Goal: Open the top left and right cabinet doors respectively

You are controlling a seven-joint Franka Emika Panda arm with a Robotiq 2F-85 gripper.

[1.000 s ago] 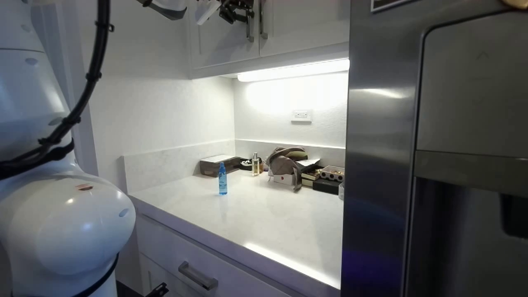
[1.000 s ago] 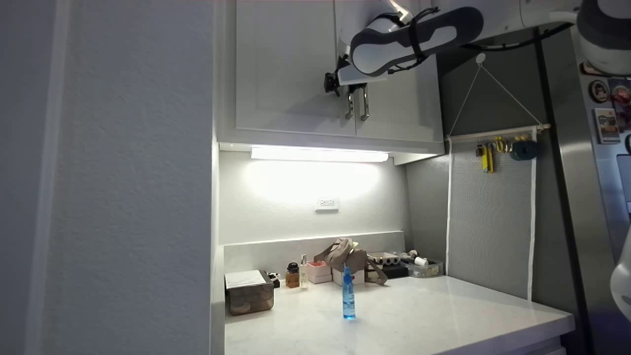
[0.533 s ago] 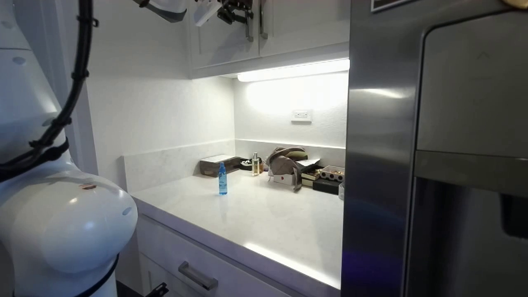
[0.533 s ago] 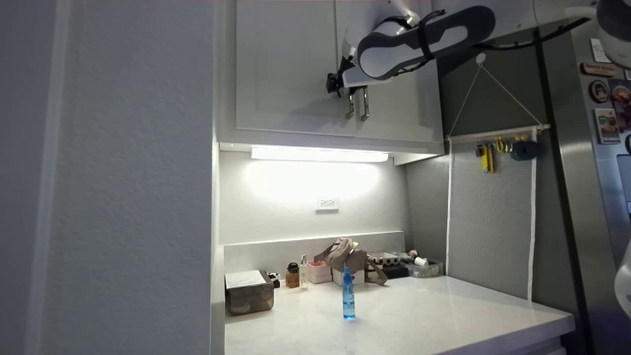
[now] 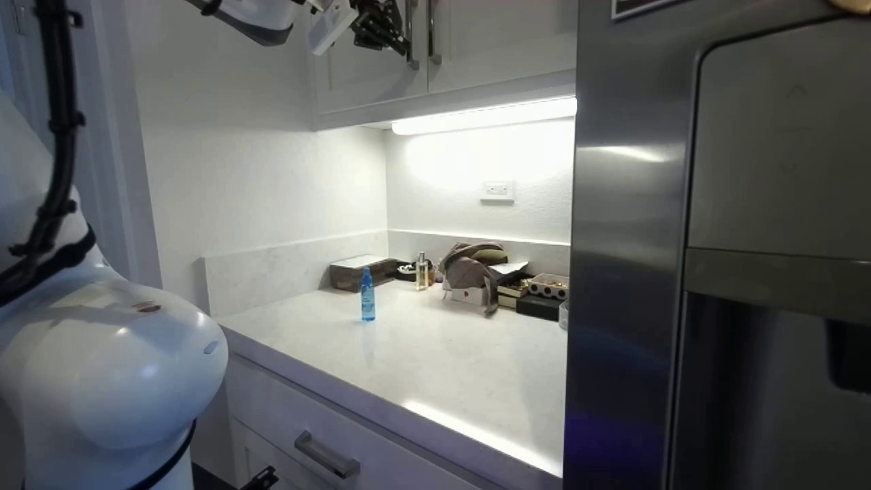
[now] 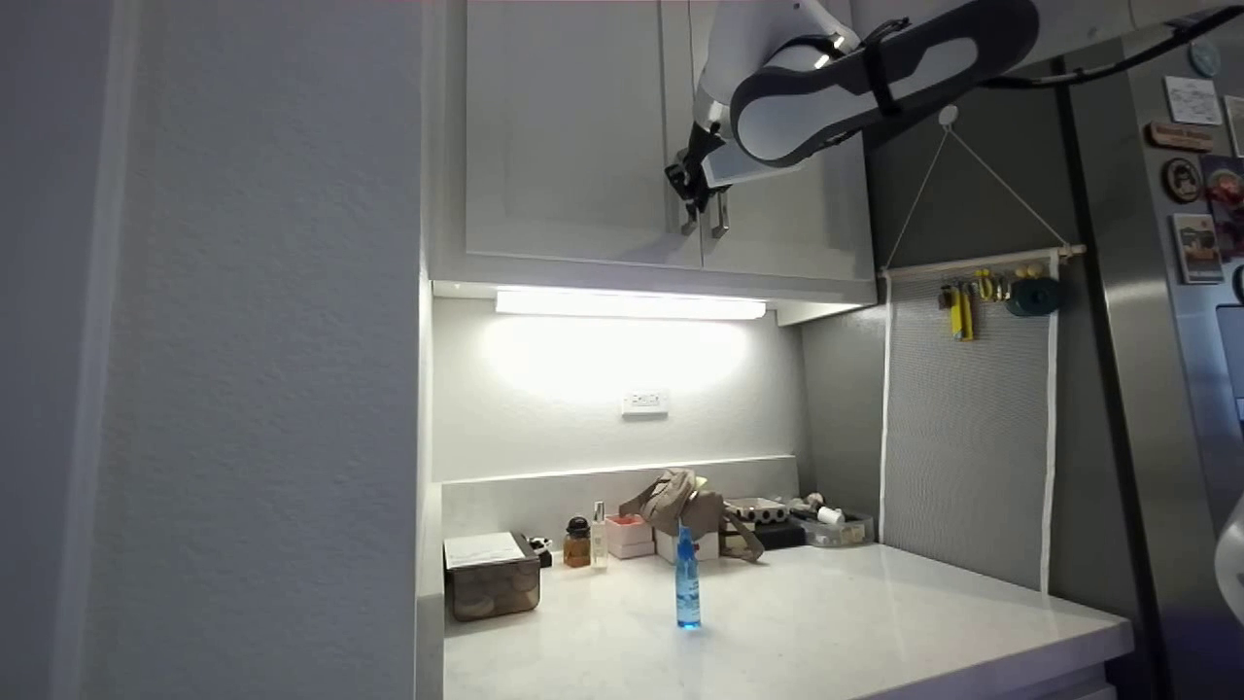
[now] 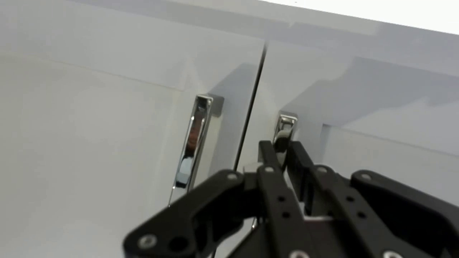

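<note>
The left cabinet door (image 6: 564, 146) and right cabinet door (image 6: 812, 219) are white and stand shut, hanging above the counter. They also show in the other view of the room, left door (image 5: 367, 78) and right door (image 5: 503, 61). The wrist view is turned over, so the left door (image 7: 394, 154) lies on its right side. My gripper (image 7: 280, 145) has its fingertips closely either side of the left door's shiny bar handle (image 7: 286, 123), near its lower end, and looks shut on it. The right door's handle (image 7: 193, 139) is free. Fingers partly hide the left handle.
A lit strip lamp (image 6: 630, 303) runs under the cabinet. A blue spray bottle (image 6: 687, 583) stands on the counter (image 6: 797, 642), with boxes and a brown bag (image 6: 671, 501) behind. A steel refrigerator (image 5: 626, 272) stands beside it. A wall (image 6: 262, 340) flanks the other side.
My gripper has tilted and its tips have moved down along the left handle toward its lower end. The arm's links have moved back from the cabinet. Both doors look unmoved.
</note>
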